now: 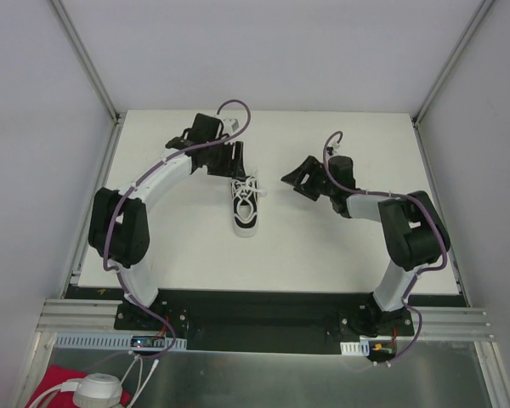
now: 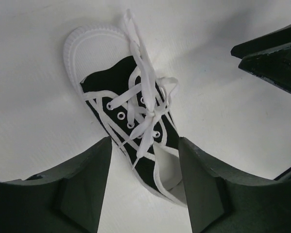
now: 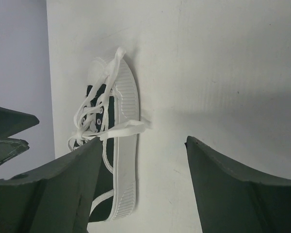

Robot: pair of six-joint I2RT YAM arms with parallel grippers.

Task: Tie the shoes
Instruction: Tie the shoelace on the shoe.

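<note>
The shoe [image 1: 245, 208], a small black sneaker with a white sole, lies mid-table with its toe pointing away from the arm bases. Its white laces [image 2: 150, 112] cross into a knot over the tongue, with loose ends trailing past the toe and over the side. My left gripper [image 1: 235, 160] hovers by the toe, open, with nothing between its fingers [image 2: 82, 189]. The shoe [image 2: 131, 121] shows beyond the gap. My right gripper [image 1: 289, 178] is open to the shoe's right, apart from it. In the right wrist view, the shoe [image 3: 123, 145] lies left of the right gripper [image 3: 144, 141], and one lace end [image 3: 128, 127] drapes over the sole.
The white table [image 1: 340, 246] is enclosed by pale walls with metal corner posts [image 1: 85, 59]. A black base plate and rail [image 1: 263, 327] run along the near edge. A red cloth and white cable item [image 1: 76, 391] lie below the table at the bottom left.
</note>
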